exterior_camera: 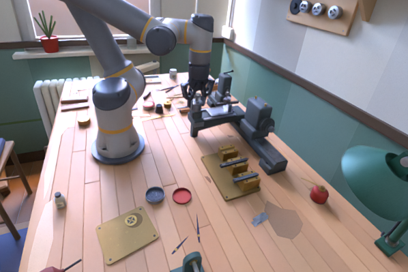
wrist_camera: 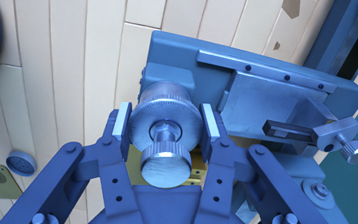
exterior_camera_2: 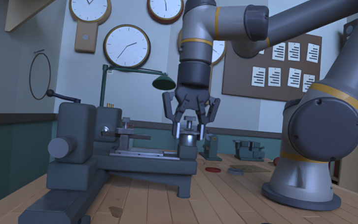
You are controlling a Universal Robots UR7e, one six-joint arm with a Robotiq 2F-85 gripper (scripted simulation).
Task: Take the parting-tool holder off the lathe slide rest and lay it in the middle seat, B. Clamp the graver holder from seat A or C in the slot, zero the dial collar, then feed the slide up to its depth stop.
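Observation:
The dial collar [wrist_camera: 161, 116] [exterior_camera_2: 188, 139] is partly hidden behind its knurled feed knob [wrist_camera: 165, 165] at the near end of the slide rest [exterior_camera: 213, 113] [exterior_camera_2: 144, 153]. My gripper [wrist_camera: 164, 127] [exterior_camera_2: 188, 131] [exterior_camera: 197, 97] reaches down from above and is closed around the collar. A dark tool holder [wrist_camera: 294, 133] [exterior_camera_2: 127, 136] sits clamped in the slot on the slide. On the brass seat tray [exterior_camera: 232, 172], two dark holders lie in the middle seat [exterior_camera: 233, 162] and the near seat [exterior_camera: 245, 177]. The far seat [exterior_camera: 227, 151] holds nothing.
A blue-grey dish [exterior_camera: 155, 194] and a red lid [exterior_camera: 181, 195] lie on the bench to the left of the tray. The lathe headstock [exterior_camera: 257, 118] and bed [exterior_camera: 269, 154] run along the wall side. The arm's base [exterior_camera: 117, 140] stands left of the slide rest.

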